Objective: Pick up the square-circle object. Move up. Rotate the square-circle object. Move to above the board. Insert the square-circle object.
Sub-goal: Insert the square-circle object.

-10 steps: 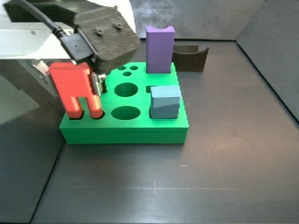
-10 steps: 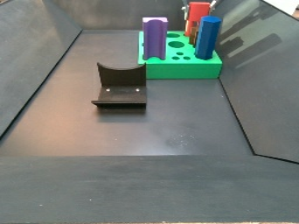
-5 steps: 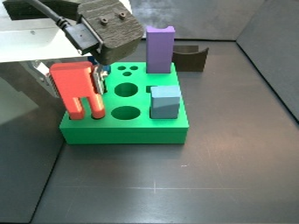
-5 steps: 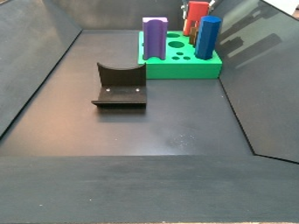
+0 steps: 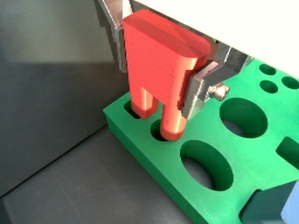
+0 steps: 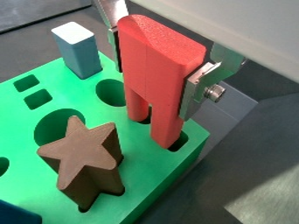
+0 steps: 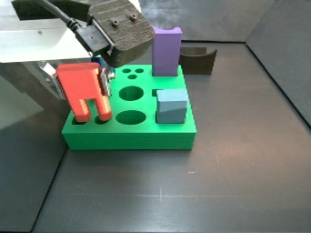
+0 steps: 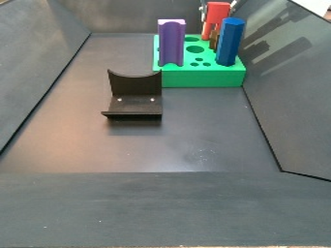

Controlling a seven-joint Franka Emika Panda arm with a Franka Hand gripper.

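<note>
Even, fairly bright overhead light in all views, some hard shadows on the side wall; the bright green slab board (image 7: 131,114) casts only a faint soft shadow on the matte dark floor (image 7: 183,191). Pale glare streaks on the dark side wall (image 8: 291,48). Wrist views sharp on the red-orange plastic two-legged block (image 5: 163,66) between the gripper (image 5: 162,63) fingers, softer at edges; low resolution throughout.

the gripper (image 5: 166,66) must be named: its body is cut off at 12 o'clock in both wrist views. the square-circle object (image 6: 158,74) has its leg tips just above the board (image 6: 176,188), whose corners run past the frame edges.
</note>
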